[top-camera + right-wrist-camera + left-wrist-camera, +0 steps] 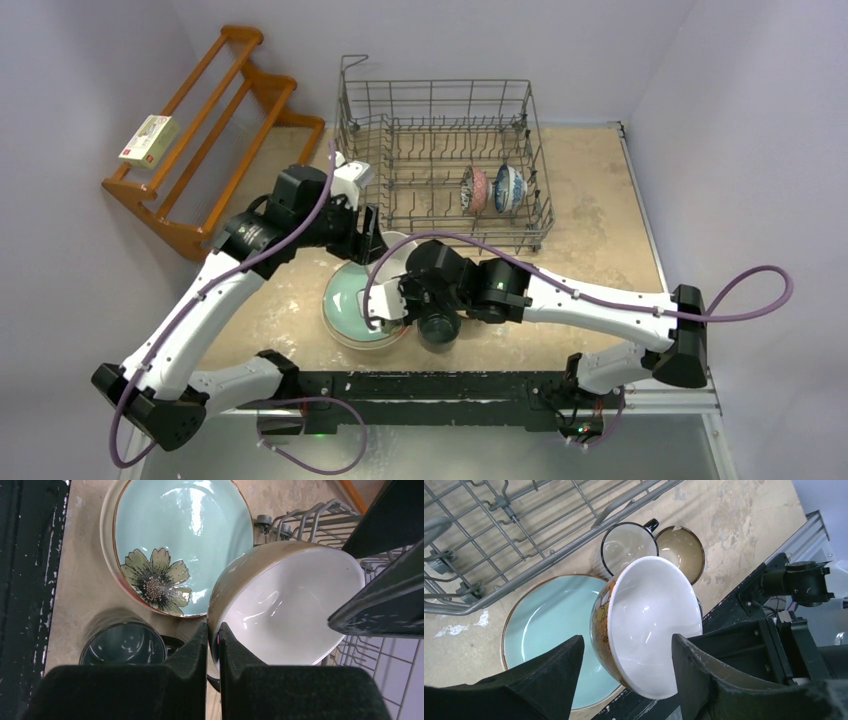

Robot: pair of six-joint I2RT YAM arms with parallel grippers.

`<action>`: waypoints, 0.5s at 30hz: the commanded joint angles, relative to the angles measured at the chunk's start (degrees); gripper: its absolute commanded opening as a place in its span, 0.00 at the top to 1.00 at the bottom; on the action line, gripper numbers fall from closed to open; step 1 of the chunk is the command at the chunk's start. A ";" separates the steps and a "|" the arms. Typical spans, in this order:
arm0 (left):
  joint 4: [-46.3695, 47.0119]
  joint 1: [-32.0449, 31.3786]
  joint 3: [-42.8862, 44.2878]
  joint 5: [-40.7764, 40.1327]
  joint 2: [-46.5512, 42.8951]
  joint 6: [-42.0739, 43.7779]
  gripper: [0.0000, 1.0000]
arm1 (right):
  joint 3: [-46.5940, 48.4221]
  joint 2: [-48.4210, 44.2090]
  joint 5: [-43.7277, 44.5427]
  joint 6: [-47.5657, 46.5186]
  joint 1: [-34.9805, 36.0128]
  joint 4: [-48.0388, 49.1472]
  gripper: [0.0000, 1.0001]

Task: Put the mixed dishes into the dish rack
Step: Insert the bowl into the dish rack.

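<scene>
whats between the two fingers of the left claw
The brown patterned ceramic bowl with white inside, tilted on edge; the left wrist view shows it.

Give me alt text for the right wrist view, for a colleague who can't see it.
The right tool pinches the rim of a tilted, white-lined bowl. Also in view are a mint plate with a flower, a dark mug at lower left, and the rack at upper right.
</scene>
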 commanded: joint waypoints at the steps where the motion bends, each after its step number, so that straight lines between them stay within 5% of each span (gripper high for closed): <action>1: -1.64 -1.80 1.25 -2.87 1.92 1.77 0.41 | 4.45 -0.03 2.78 -4.34 0.58 0.37 1.00; 15: -2.34 -6.59 1.28 -12.02 5.80 2.43 0.62 | 5.97 1.25 4.47 -4.74 0.83 -1.25 1.00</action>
